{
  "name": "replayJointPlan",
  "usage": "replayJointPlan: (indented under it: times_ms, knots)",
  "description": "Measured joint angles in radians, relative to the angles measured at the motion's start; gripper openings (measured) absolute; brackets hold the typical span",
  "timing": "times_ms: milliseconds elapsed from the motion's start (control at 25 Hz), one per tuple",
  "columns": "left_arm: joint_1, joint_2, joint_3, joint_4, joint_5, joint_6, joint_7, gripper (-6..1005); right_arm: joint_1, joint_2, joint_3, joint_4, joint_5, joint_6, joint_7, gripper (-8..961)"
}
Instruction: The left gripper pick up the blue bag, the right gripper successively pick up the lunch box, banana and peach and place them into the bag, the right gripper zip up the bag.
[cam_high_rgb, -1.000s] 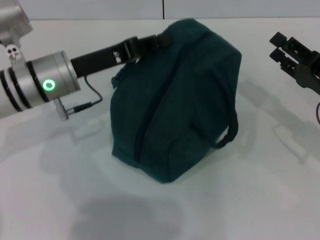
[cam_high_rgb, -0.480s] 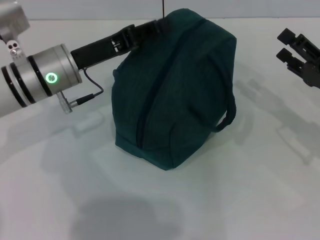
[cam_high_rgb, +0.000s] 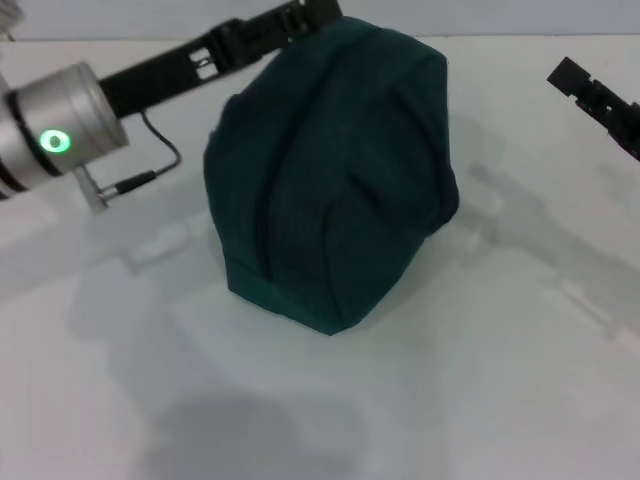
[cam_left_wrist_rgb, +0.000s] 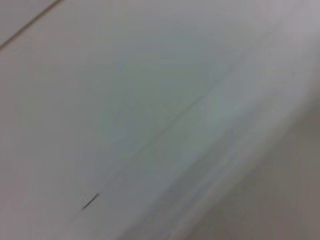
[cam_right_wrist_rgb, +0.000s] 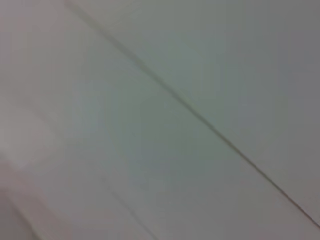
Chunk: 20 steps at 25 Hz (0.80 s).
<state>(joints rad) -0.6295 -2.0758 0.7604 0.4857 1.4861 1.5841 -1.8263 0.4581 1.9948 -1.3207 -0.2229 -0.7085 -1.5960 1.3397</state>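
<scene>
One left gripper (cam_high_rgb: 318, 12) reaches from the left to the far top edge of the dark teal-blue fabric bag (cam_high_rgb: 335, 170); whether it is clamped cannot be told. The zipped bag sits centrally on the white table (cam_high_rgb: 480, 380). The right gripper (cam_high_rgb: 600, 100) hangs well apart at the right, finger spacing indeterminate.

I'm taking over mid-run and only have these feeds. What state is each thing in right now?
blue bag: standing on the table, zipped shut, nothing showing inside.
left claw: at the bag's top far edge; grip cannot be made out.
right claw: away at the right edge, clear of the bag, holding nothing visible.
table: white, carrying the bag.
</scene>
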Motion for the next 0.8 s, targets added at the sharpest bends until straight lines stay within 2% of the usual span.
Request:
replayJointPlan:
  times_ms: [120,240,400,560,800]
  knots:
    - [0.021,0.016,0.001,0.071,0.013,0.065,0.002,621,-0.001,-0.006,-0.002,-0.002,-0.022,-0.056,-0.116,885]
    - [0.039,0.046,0.002,0.114,0.045,0.122,0.026,754,-0.002,-0.015,-0.003,-0.050,-0.093,-0.094,-0.192,885]
    - [0.079,0.077,0.002,0.159,0.103,0.200,0.156,833,-0.011,-0.014,-0.003,-0.148,-0.265,-0.117,-0.280,885]
    - [0.126,0.086,0.002,0.191,0.206,0.210,0.263,874,-0.009,0.000,-0.002,-0.215,-0.404,-0.125,-0.316,885]
    - [0.195,0.087,0.002,0.189,0.285,0.257,0.431,874,0.054,0.017,-0.033,-0.261,-0.595,-0.124,-0.300,885]
